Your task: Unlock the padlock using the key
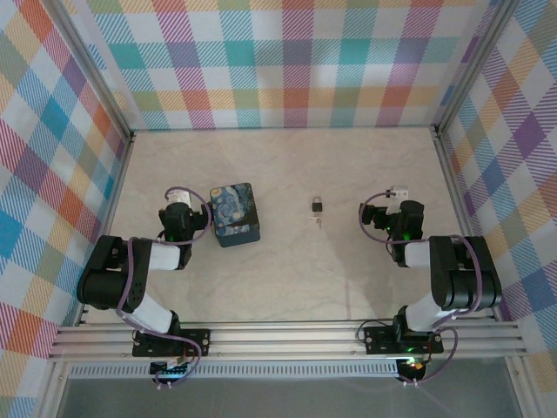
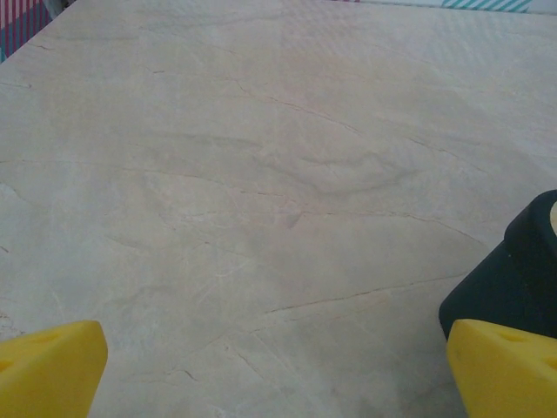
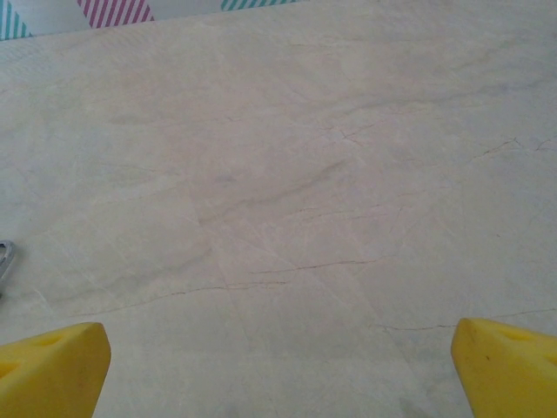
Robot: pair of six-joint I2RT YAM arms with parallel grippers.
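The padlock (image 1: 315, 205), tiny and dark with a thin shackle, lies on the marble tabletop near the middle. The small silvery key (image 1: 318, 221) lies just in front of it, nearer to me. My left gripper (image 1: 180, 207) is far to the left of them, beside the painted tin, and stands open (image 2: 278, 383) over bare table with nothing between its yellow fingertips (image 2: 52, 366). My right gripper (image 1: 393, 207) is to the right of the padlock, also open (image 3: 278, 383) and empty. A sliver of silvery metal (image 3: 4, 258) shows at the left edge of the right wrist view; I cannot tell what it belongs to.
A blue-and-yellow swirly painted tin box (image 1: 235, 214) stands right of my left gripper; its dark corner (image 2: 513, 279) is close to the right fingertip. Checked walls with metal frame posts (image 1: 444, 165) close the table on three sides.
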